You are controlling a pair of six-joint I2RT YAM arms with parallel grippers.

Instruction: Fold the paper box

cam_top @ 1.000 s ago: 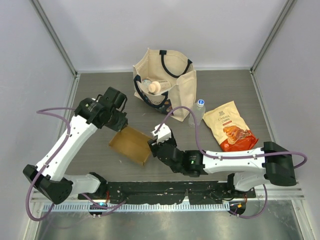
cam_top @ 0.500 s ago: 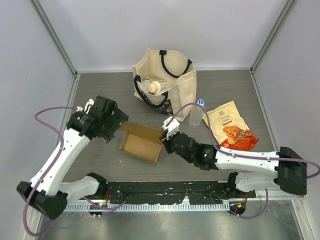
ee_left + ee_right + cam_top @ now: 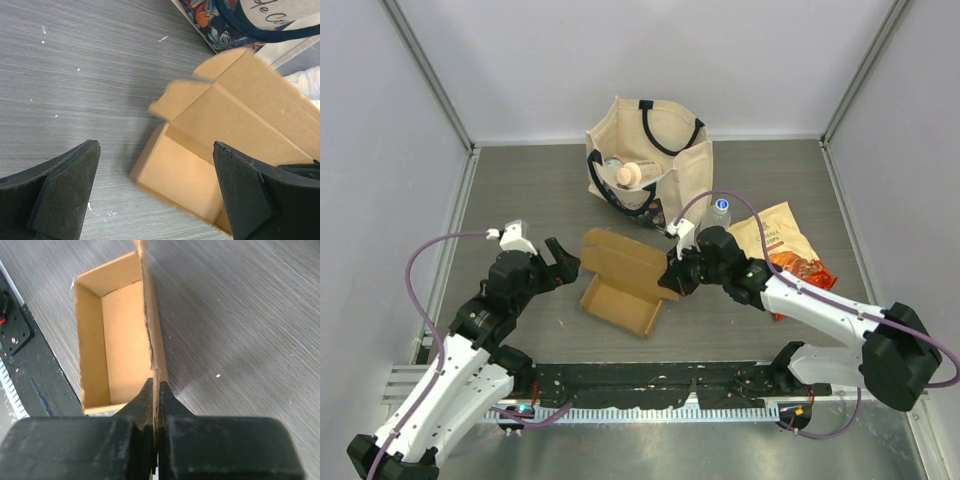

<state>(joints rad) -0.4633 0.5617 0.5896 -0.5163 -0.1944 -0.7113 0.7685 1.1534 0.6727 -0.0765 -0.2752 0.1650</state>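
The paper box [image 3: 618,281] is a brown cardboard tray lying open side up on the table, with its lid flap [image 3: 625,254] spread toward the far side. My right gripper [image 3: 671,279] is shut on the right end of the box's lid. In the right wrist view the thin lid runs straight between the closed fingertips of the right gripper [image 3: 156,386], with the box's open inside [image 3: 120,340] to their left. My left gripper [image 3: 565,265] stands open just left of the box, apart from it. The left wrist view shows the box [image 3: 200,150] ahead of the left gripper [image 3: 157,192], with bare table and a corner of the box in view between its fingers.
A cream tote bag [image 3: 665,170] with dark handles stands behind the box, a bottle inside it. A clear water bottle [image 3: 718,213] and an orange-and-cream snack pouch [image 3: 782,252] sit at the right. The table's front rail [image 3: 650,385] runs along the near edge.
The left gripper opened, let go of the box and pulled back to the near left. The right gripper shut on the right end of the box's lid and dragged the box to the right.
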